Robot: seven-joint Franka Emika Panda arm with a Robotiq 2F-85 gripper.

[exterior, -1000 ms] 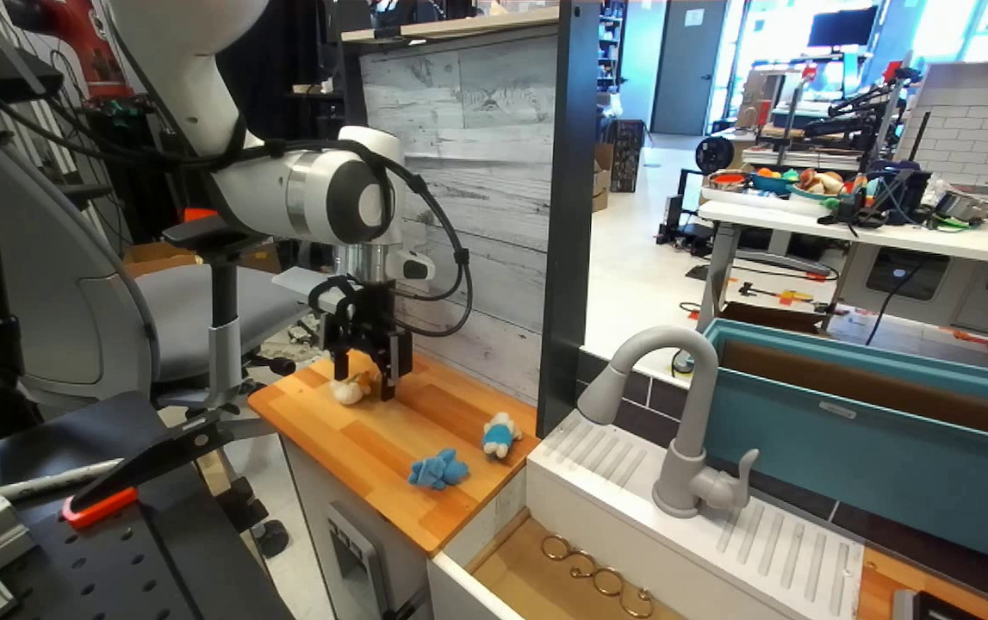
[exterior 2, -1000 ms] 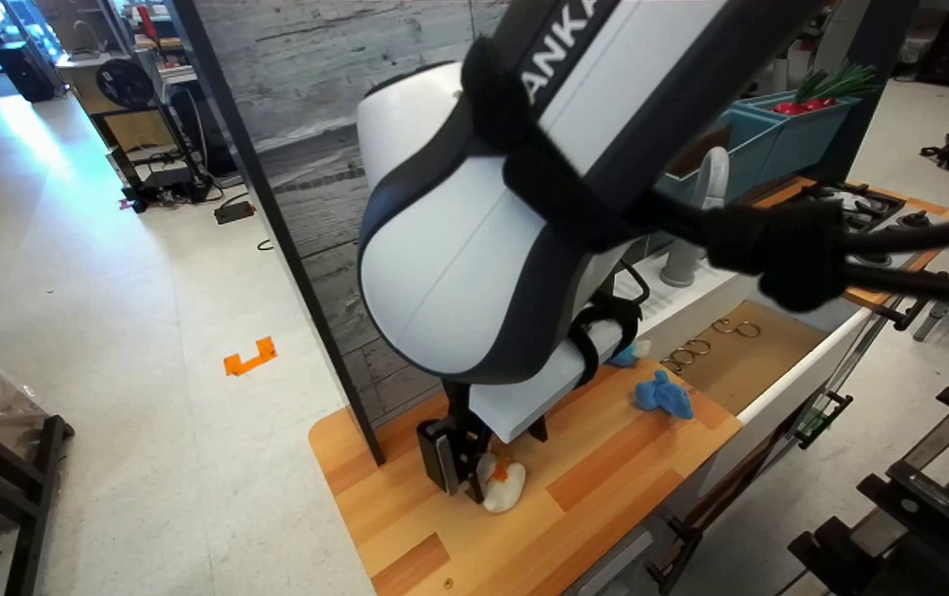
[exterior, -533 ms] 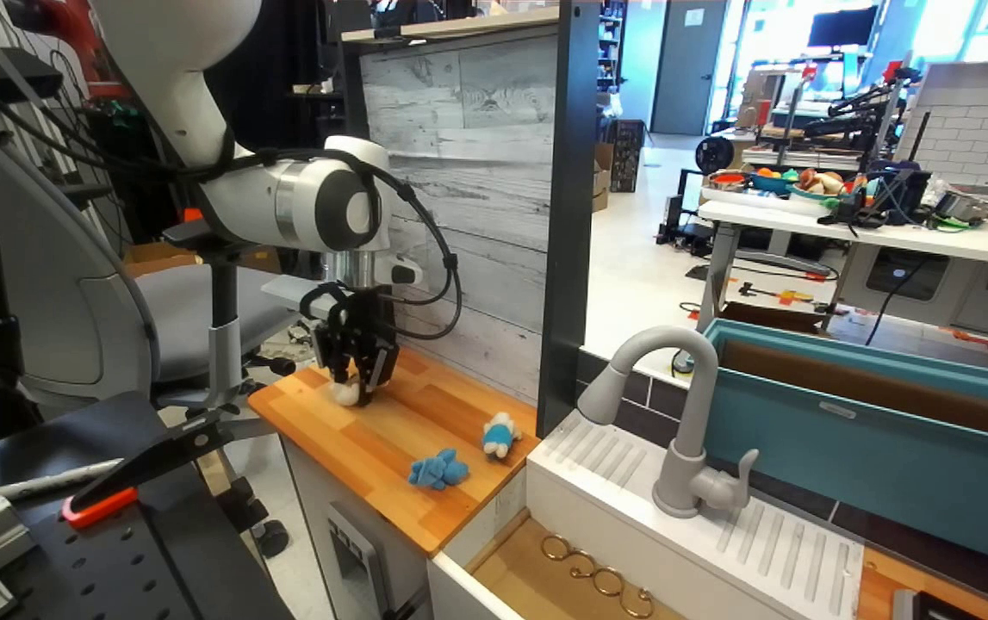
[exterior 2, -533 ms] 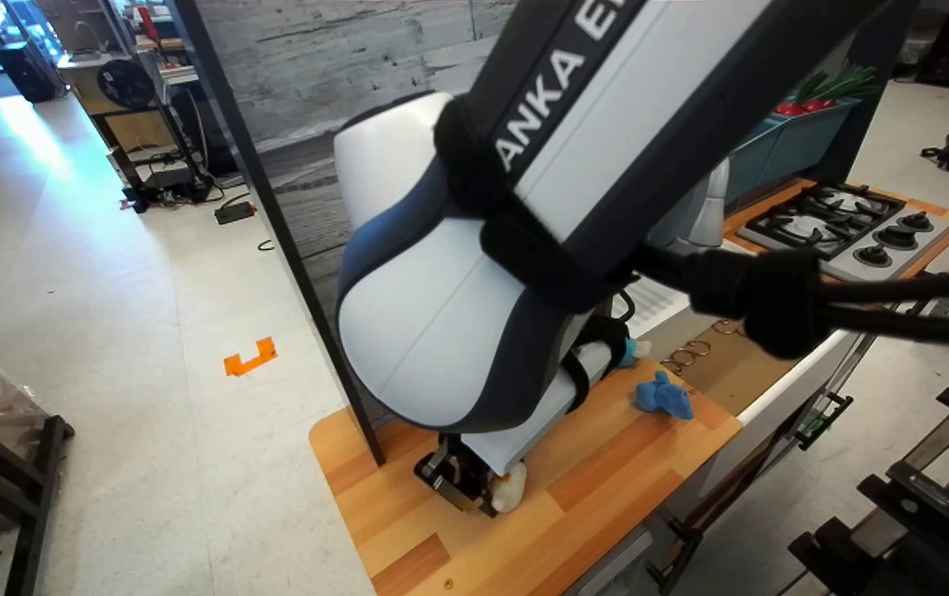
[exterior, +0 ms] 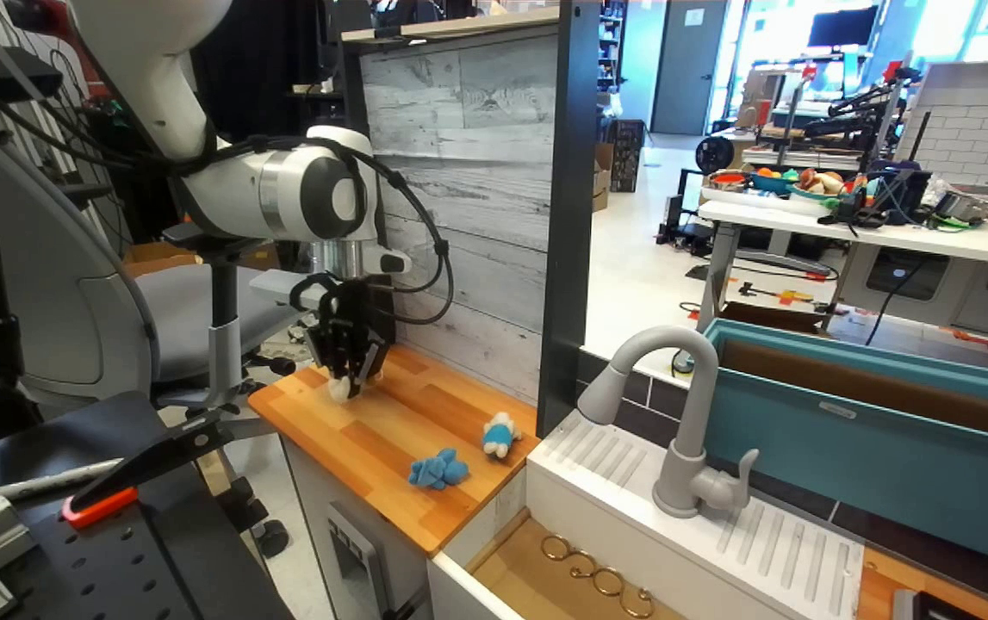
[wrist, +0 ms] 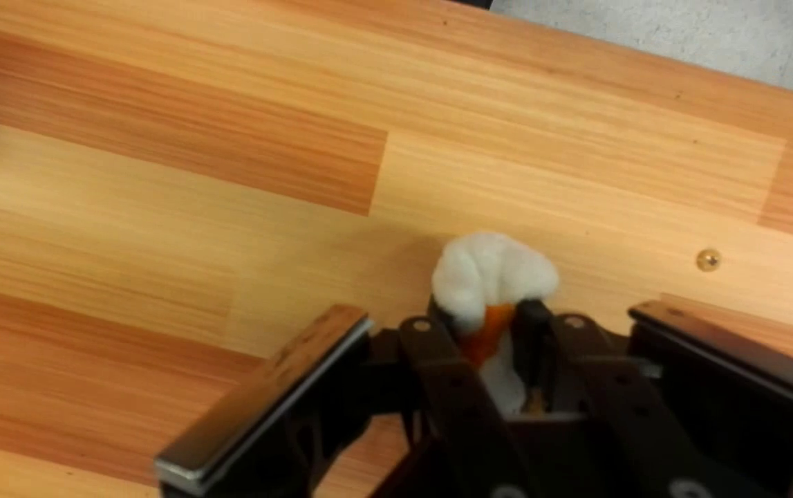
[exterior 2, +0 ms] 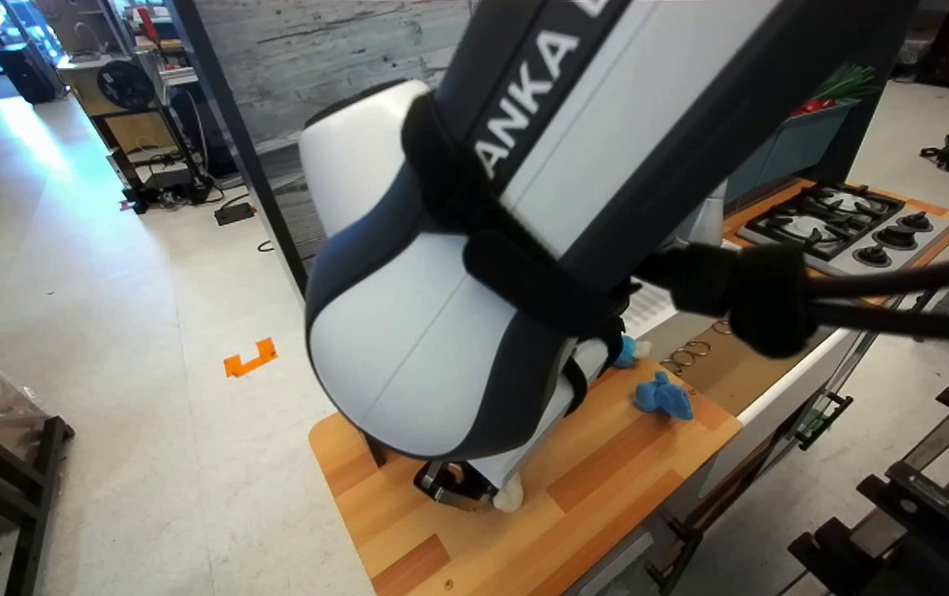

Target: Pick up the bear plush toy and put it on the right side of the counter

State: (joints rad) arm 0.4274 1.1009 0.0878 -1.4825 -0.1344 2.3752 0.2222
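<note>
A wooden bench [exterior: 382,439] was seen left of centre in an exterior view. At its upper-left end a white-and-orange plush toy [wrist: 493,266] was pinched by the gripper [wrist: 486,315], near centre in the wrist view; bench contact could not be judged. A blue plush toy [exterior: 438,470] was seen at the lower-right end.

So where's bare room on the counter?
The counter looks bare between the gripper and blue toy, also along the wall up to the white-and-blue toy. Crowded: sink end, with both toys, and where the gripper holds the plush.
</note>
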